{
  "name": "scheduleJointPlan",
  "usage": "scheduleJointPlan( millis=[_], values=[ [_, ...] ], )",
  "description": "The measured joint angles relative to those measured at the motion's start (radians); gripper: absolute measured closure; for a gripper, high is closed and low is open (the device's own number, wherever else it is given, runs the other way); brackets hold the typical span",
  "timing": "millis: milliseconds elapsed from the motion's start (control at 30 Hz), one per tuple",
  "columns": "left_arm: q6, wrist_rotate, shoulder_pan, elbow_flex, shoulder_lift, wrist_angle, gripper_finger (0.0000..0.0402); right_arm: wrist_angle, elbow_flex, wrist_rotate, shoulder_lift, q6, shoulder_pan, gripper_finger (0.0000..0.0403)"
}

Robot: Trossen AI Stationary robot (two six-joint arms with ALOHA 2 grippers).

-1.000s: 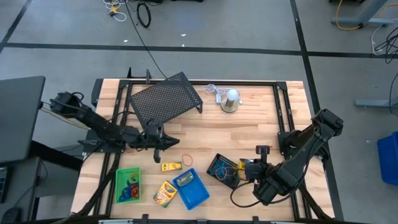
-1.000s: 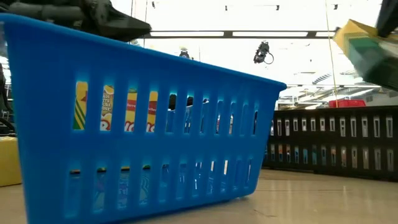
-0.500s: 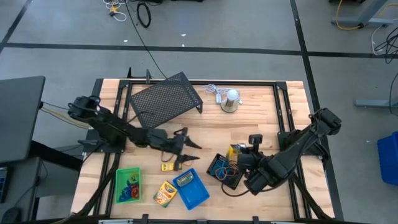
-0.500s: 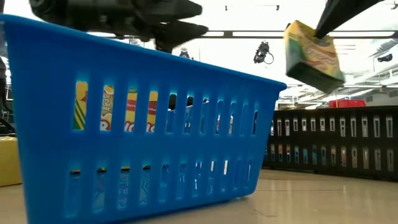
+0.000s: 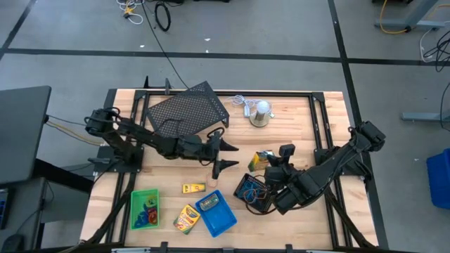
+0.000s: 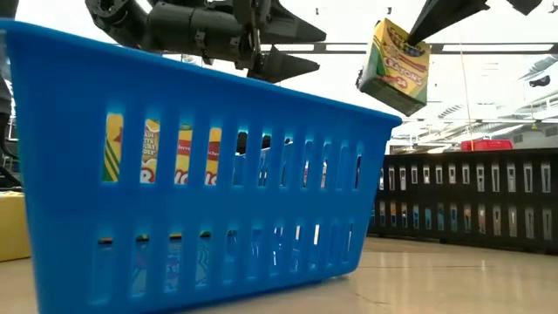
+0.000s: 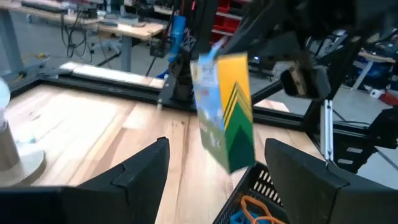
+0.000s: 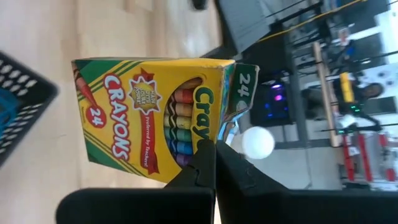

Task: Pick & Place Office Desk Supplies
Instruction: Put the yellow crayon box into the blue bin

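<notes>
My right gripper (image 8: 210, 155) is shut on a yellow-green crayon box (image 5: 261, 160), which hangs in the air above the table's middle right. My left gripper (image 5: 226, 157) reaches level from the left and stands open just short of the box. In the left wrist view the box (image 7: 225, 109) shows ahead between the two fingers, untouched. Below it, a black-mesh tray (image 5: 253, 191) holds coloured elastic loops. Near the front edge, a blue tray (image 5: 219, 219) holds a grey-green case (image 5: 209, 204). A green tray (image 5: 144, 209) and two more crayon boxes (image 5: 193, 188) (image 5: 185, 219) also lie near that edge. My right gripper pinches the crayon box at its opened top end (image 8: 205, 138), on a thin edge beside the raised flap. The fingers come from the table's right, slanting down. The box hangs tilted below the fingertips (image 6: 394, 65), clear of the table and the trays.
A large black mesh rack (image 5: 188, 112) stands at the far left. A silver dome-shaped thing (image 5: 260, 114) with a white cord sits at the far middle. Bare wood lies between the rack and the front trays, and at the far right.
My left gripper has moved toward the table's right, toward the crayon box, and has opened. My right gripper has carried the box toward the far edge and a little left. The box has risen a little.
</notes>
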Motion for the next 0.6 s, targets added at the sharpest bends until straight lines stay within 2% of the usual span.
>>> scheduleJointPlan(
  millis=[133,400,600],
  values=[
    [-0.032,0.001,0.003,0.019,0.044,0.026,0.0130,0.001,0.000,0.033,0.000,-0.024,-0.020,0.0403],
    [-0.002,-0.013,0.011,0.159,0.167,0.011,0.0130,0.003,0.000,0.065,0.000,-0.056,-0.062,0.0403],
    [-0.002,0.014,0.030,0.237,0.205,-0.031,0.0130,0.023,0.000,0.069,0.000,-0.090,-0.083,0.0403]
  ],
)
